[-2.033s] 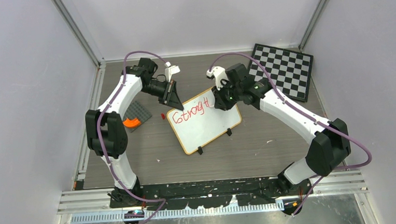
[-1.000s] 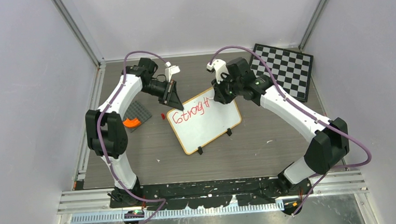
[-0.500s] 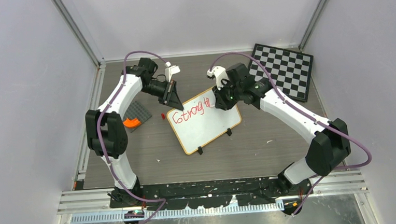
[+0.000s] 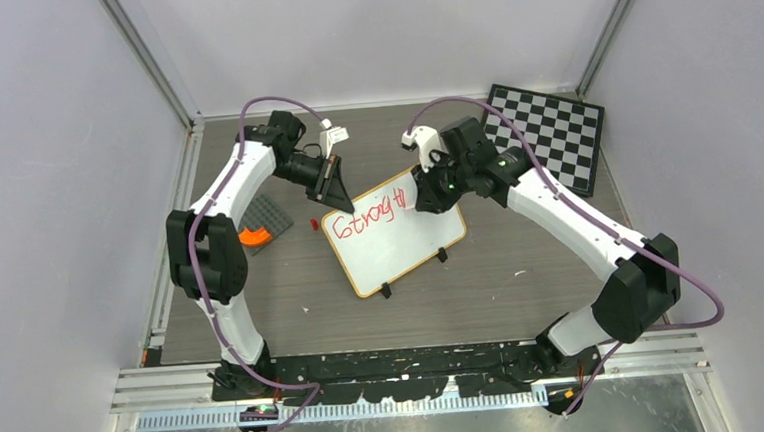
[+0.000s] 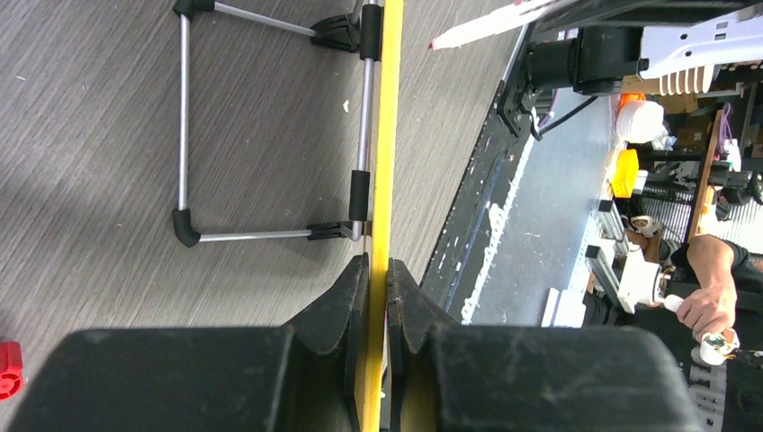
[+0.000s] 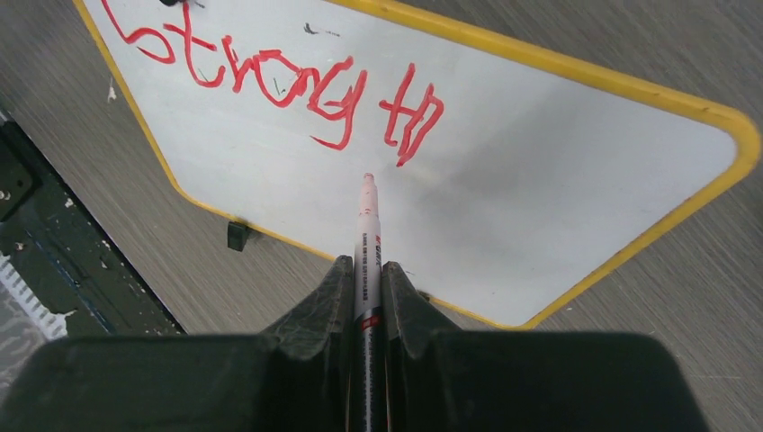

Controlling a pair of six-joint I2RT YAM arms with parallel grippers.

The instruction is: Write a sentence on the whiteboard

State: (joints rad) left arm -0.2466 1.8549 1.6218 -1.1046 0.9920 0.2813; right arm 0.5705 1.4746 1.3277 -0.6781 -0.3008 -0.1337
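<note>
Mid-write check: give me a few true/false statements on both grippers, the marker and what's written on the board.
1. The right gripper is shut on a marker held over the whiteboard. True.
2. The left gripper hangs open, clear of the whiteboard. False: its fingers are clamped on the whiteboard's yellow rim.
3. The red writing fills two full lines. False: there is one line only, roughly "Strong th".
4. The marker's tip points at the bare white close to the last letters. True.
5. The checkered board lies on top of the whiteboard. False: it lies apart from it, off to the far right.
</note>
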